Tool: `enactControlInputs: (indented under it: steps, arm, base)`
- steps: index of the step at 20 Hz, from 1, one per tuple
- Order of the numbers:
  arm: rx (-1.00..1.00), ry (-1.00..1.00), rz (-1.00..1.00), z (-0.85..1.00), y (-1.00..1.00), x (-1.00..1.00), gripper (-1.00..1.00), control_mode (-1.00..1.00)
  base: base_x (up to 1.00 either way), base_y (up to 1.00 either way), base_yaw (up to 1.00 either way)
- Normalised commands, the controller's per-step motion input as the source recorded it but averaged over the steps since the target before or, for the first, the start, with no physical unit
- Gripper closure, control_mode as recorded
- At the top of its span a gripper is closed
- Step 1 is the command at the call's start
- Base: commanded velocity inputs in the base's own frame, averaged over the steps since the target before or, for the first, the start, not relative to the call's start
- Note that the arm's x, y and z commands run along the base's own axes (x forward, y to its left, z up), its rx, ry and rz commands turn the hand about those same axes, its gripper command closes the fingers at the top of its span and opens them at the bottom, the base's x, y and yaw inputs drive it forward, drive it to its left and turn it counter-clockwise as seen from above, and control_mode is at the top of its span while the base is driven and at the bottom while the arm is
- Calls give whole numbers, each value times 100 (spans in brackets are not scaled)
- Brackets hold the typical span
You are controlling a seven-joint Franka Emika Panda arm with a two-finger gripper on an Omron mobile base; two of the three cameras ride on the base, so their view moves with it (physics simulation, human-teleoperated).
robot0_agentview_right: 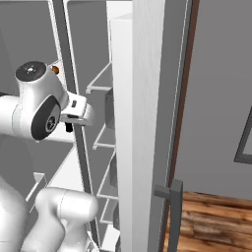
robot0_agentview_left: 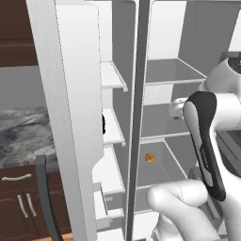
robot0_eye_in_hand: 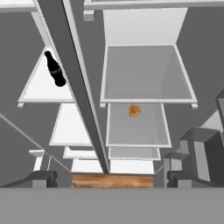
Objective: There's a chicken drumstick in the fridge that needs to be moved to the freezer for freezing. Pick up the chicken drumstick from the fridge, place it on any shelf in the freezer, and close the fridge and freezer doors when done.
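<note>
Both compartments of the white unit stand open. The chicken drumstick [robot0_agentview_left: 149,158] [robot0_eye_in_hand: 134,110] is a small brown-orange lump on a lower shelf of the fridge [robot0_agentview_left: 175,70], near the centre divider; a brown-orange speck [robot0_agentview_right: 55,70] that may be it peeks out behind my elbow. My gripper [robot0_agentview_left: 176,108] [robot0_agentview_right: 70,127] [robot0_eye_in_hand: 111,181] hangs in front of the fridge opening, higher than the drumstick and well apart from it, open and holding nothing. The freezer [robot0_agentview_left: 113,75] is the narrow compartment on the left, with short white shelves. The freezer door [robot0_agentview_left: 70,117] and the fridge door [robot0_agentview_right: 142,123] are both swung out.
A black bottle [robot0_eye_in_hand: 54,70] stands on a freezer shelf. Dark bins [robot0_eye_in_hand: 201,148] line the inside of the fridge door. Dark bar handles [robot0_agentview_left: 44,197] [robot0_agentview_right: 172,211] stick out from the open doors. Wooden cabinets [robot0_agentview_left: 19,207] and a marbled counter [robot0_agentview_left: 23,132] lie left of the freezer door.
</note>
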Motion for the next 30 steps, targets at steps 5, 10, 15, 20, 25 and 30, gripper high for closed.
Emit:
enactControlInputs:
  steps: [5,10,15,20,25,30]
  arm:
    - [0,-5,0,0,0,-24,-100,100]
    - [0,0,0,0,0,0,-100,100]
    - [0,0,0,0,0,0,-100,100]
    - [0,0,0,0,0,0,-100,100]
    - [0,0,0,0,0,0,-100,100]
    - [0,0,0,0,0,0,-100,100]
  base:
    - [-23,0,-2]
    - [-65,7,-5]
    - [-61,40,-1]
    - [-61,12,0]
    - [-57,0,-1]
    - [-10,5,0]
